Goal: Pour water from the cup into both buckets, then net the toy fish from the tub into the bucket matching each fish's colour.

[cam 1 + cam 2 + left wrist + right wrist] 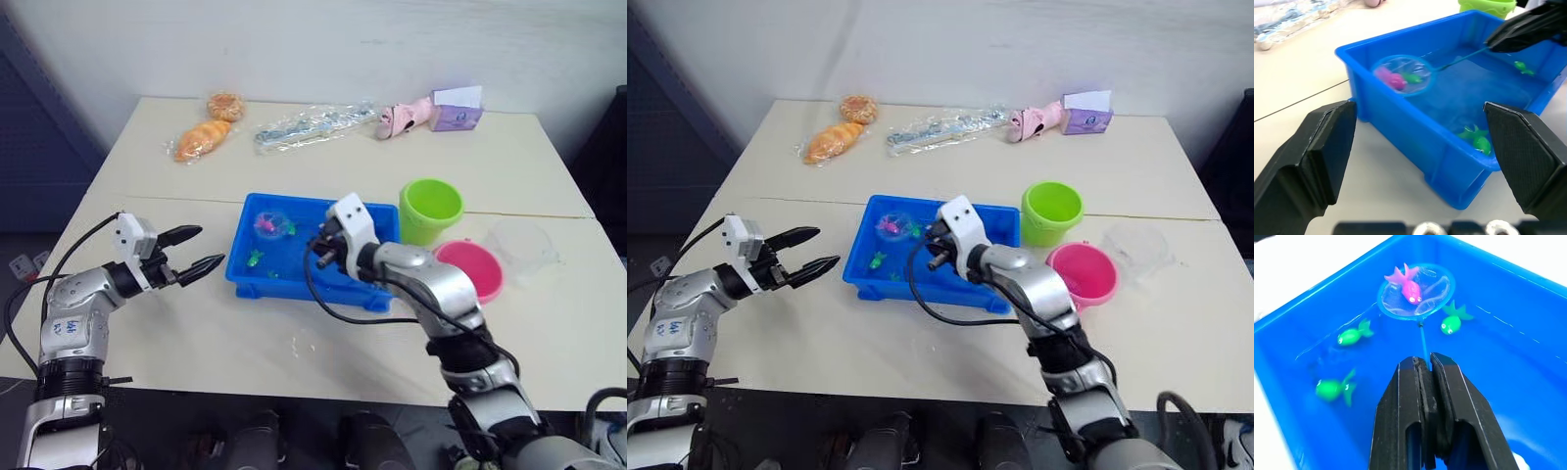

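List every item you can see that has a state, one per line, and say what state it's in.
net: gripped by its handle, hoop in the tub, pink fish on it
pink fish: lying on the net's mesh
green fish: four loose in the tub
tub: holds water
green bucket: upright
pink bucket: upright
cup: upright on the table
right gripper: shut on the net
left gripper: open, holding nothing

**What the views hide or cut off**

The right gripper point(1423, 363) covers most of the net point(1416, 290) handle, leaving a short stretch bare. The tub point(1400, 122) runs off the left wrist view's edge. The clear cup point(522, 247) is faint against the table point(245, 343). The packet contents point(313, 125) at the table's far side are too small to read.
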{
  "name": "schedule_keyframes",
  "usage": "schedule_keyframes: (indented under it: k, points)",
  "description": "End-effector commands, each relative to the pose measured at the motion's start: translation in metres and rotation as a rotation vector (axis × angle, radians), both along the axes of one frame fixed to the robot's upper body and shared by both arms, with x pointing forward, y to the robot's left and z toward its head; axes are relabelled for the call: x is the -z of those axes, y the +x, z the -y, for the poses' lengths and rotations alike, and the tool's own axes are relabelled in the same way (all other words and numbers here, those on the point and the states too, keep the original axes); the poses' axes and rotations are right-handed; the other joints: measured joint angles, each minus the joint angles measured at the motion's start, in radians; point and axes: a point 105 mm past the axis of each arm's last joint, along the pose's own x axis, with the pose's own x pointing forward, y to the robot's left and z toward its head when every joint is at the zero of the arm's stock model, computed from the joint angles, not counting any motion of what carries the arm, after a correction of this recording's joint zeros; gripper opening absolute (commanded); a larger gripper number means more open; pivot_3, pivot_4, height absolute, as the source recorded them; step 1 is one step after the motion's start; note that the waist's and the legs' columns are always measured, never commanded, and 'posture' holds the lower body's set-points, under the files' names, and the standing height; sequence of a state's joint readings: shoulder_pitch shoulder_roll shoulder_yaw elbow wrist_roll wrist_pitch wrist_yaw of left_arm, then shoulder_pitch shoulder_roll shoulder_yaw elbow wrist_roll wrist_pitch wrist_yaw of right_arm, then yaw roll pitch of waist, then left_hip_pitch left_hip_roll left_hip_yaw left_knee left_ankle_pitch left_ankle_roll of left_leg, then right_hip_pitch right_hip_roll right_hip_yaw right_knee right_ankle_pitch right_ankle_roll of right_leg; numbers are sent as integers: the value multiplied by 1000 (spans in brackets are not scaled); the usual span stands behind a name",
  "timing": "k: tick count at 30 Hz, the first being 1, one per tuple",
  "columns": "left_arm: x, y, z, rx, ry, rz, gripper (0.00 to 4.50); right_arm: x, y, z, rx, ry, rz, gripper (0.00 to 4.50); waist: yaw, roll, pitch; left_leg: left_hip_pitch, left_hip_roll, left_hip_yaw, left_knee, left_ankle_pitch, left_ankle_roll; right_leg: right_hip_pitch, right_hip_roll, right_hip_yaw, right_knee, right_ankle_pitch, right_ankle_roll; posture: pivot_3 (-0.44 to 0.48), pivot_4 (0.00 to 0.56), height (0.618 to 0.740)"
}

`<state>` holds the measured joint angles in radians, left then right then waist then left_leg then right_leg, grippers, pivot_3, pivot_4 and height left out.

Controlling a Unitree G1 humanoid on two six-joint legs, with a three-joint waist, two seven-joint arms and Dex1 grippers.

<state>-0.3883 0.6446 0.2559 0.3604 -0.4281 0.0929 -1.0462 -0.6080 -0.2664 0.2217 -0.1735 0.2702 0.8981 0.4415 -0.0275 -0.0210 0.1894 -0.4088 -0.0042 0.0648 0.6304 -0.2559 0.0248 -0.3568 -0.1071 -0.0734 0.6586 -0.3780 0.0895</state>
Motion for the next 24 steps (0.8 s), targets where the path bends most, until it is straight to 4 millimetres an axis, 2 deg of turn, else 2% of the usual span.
schedule_keyframes:
  k: [1,4,7,10,13,21,24]
  points:
    - [-21,-1,11,66,13,86,4444,-23,-19,12,-33,43,81,0,0,0,0,0,0,0,0,0,1,0,0,0,-1,0,0,0,150,740]
    - [-28,2,24,118,0,107,4444,-25,-31,29,-5,41,92,0,1,0,0,-1,0,0,0,0,0,0,0,-1,-2,0,0,0,150,740]
    - [-33,3,42,201,29,120,4444,-29,-53,47,-9,38,105,0,2,0,0,-1,0,0,0,0,0,0,0,-1,-2,0,0,0,150,740]
    - [-47,5,62,285,16,146,4444,-35,-77,67,-31,28,131,0,3,0,0,-1,-1,0,0,0,1,1,0,-1,-3,0,0,0,150,740]
    - [-56,7,80,362,26,162,4444,-41,-90,88,26,30,139,0,4,-1,0,-1,-1,-1,0,0,1,2,0,-2,-4,0,0,0,150,740]
    - [-65,9,105,492,40,177,4444,-68,-124,128,158,145,188,0,2,-1,0,0,1,0,0,1,-1,3,2,-1,-4,0,0,0,150,740]
    - [-64,7,114,545,31,170,4444,-72,-146,159,263,118,208,0,10,-1,0,1,1,-1,0,1,0,5,2,-2,-6,0,0,0,150,740]
